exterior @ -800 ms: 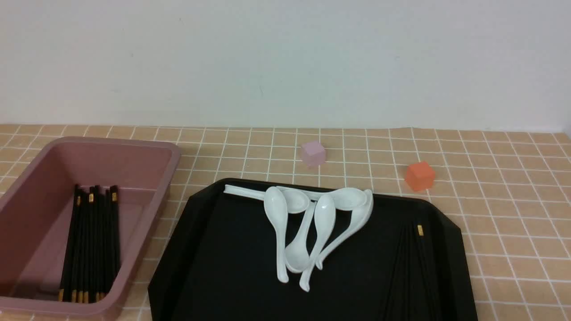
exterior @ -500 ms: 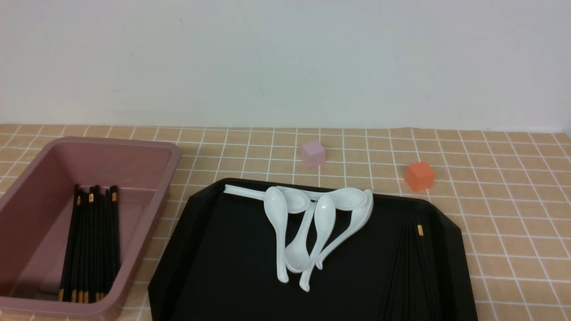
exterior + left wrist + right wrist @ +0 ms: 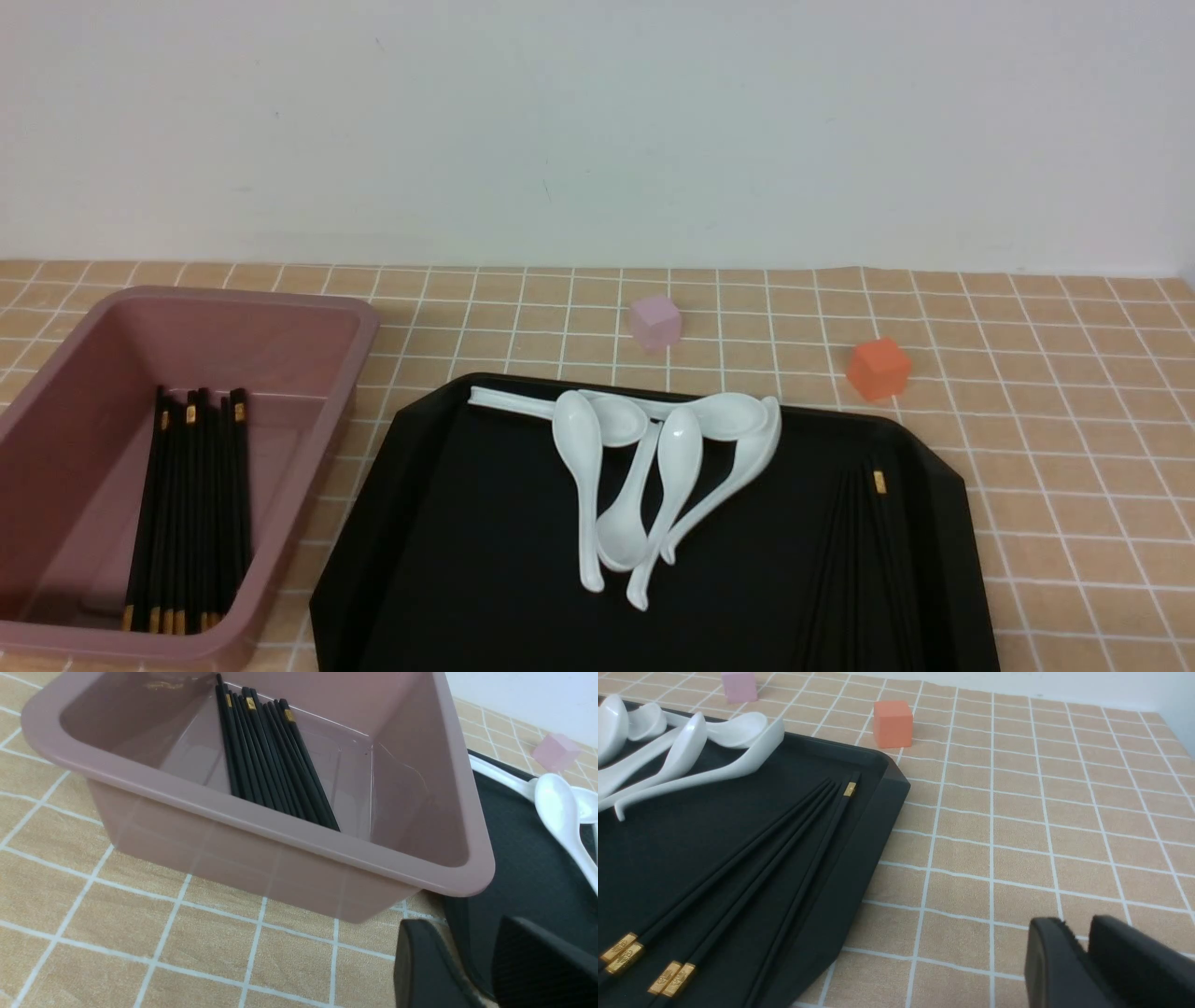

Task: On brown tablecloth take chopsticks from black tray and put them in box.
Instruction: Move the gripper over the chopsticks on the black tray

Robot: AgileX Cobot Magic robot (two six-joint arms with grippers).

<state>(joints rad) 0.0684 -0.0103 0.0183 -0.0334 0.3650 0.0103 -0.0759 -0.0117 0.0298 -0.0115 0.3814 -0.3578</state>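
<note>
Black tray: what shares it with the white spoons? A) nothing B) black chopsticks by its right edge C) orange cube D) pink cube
B: chopsticks lie fanned on the black tray along its right rim; the orange cube and pink cube sit on the brown tablecloth beyond it.

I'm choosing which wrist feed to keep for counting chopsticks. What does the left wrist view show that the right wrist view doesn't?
Left wrist only: the box with the stored chopsticks inside, and the left pincer. Right wrist only: the remaining chopsticks, the orange cube and the right pincer. Both: the black tray, white spoons, pink cube and brown tablecloth.
</note>
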